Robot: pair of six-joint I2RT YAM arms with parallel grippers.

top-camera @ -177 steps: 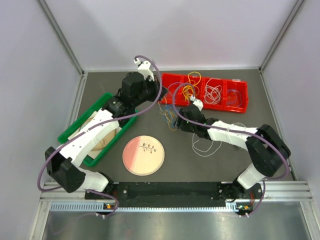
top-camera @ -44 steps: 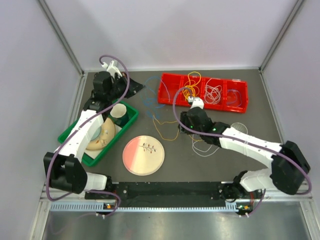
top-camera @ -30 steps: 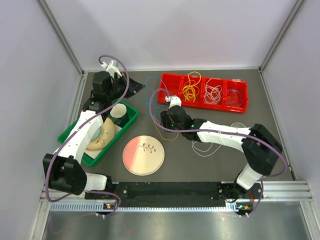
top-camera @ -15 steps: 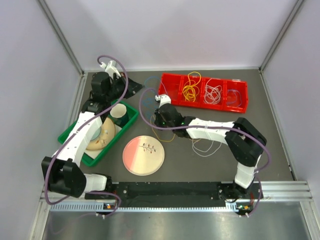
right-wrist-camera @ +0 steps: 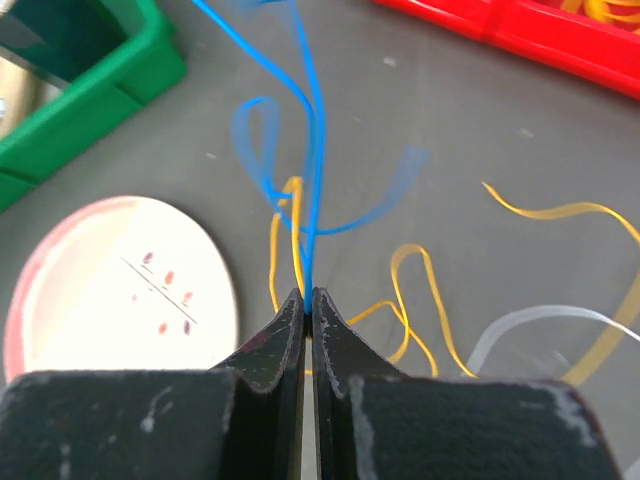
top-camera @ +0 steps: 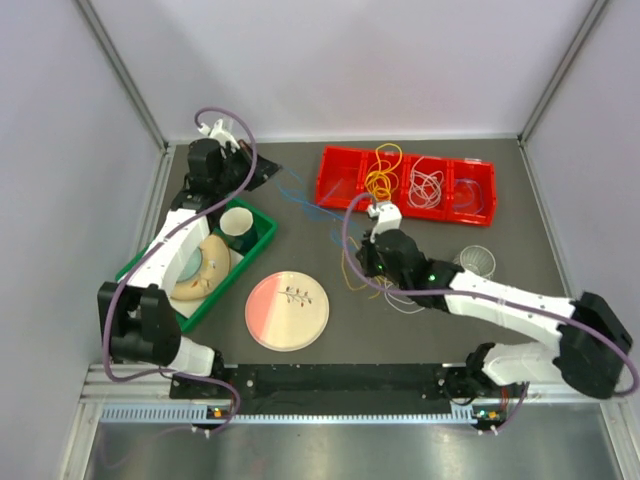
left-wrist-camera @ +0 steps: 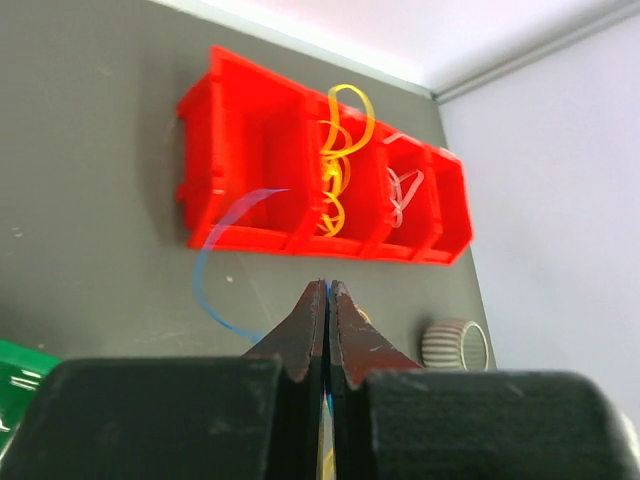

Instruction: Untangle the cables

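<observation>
My left gripper (left-wrist-camera: 327, 292) is held high over the far-left part of the table, clear of the walls, with bare table (top-camera: 305, 160) on several sides, and it and my right gripper (right-wrist-camera: 307, 297) are each pinched shut on the one blue cable (right-wrist-camera: 313, 140) strung between them. I count four tray compartments, one plate (top-camera: 287, 311), one green bin (top-camera: 140, 262), one striped cup (top-camera: 478, 262) and a few loose yellow cables (right-wrist-camera: 296, 235) under the right jaws. Since half a second ago the right arm (top-camera: 500, 300) has drawn back toward mid-table
</observation>
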